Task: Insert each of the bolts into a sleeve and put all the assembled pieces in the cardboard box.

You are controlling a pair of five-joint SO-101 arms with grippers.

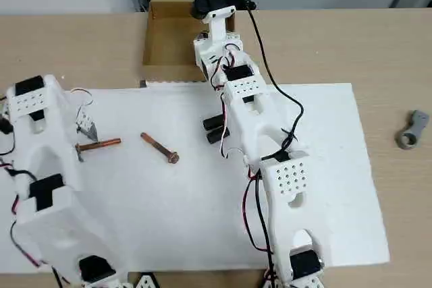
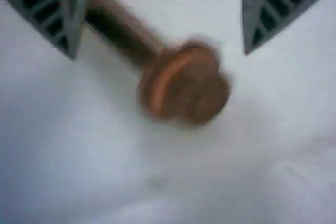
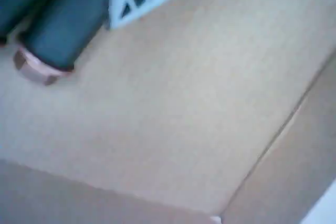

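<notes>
A copper bolt (image 1: 98, 144) lies on the white sheet (image 1: 202, 234), and its flanged head (image 2: 184, 85) sits between the fingers of my left gripper (image 2: 157, 53), which is open just above it. The shaft runs off under one finger (image 2: 58, 9). A second bolt (image 1: 160, 148) lies loose a little to the right. Two black sleeves (image 1: 216, 129) rest beside the right arm. My right gripper (image 1: 206, 59) is over the cardboard box (image 1: 162, 38), shut on a dark sleeve (image 3: 63, 24) with a copper bolt end (image 3: 34, 69) sticking out, just above the box floor (image 3: 184, 103).
A grey metal part (image 1: 412, 129) lies on the bare wooden table at the far right. The right arm's body and cables (image 1: 270, 99) stretch across the middle of the sheet. The box wall (image 3: 294, 156) rises close to the held piece.
</notes>
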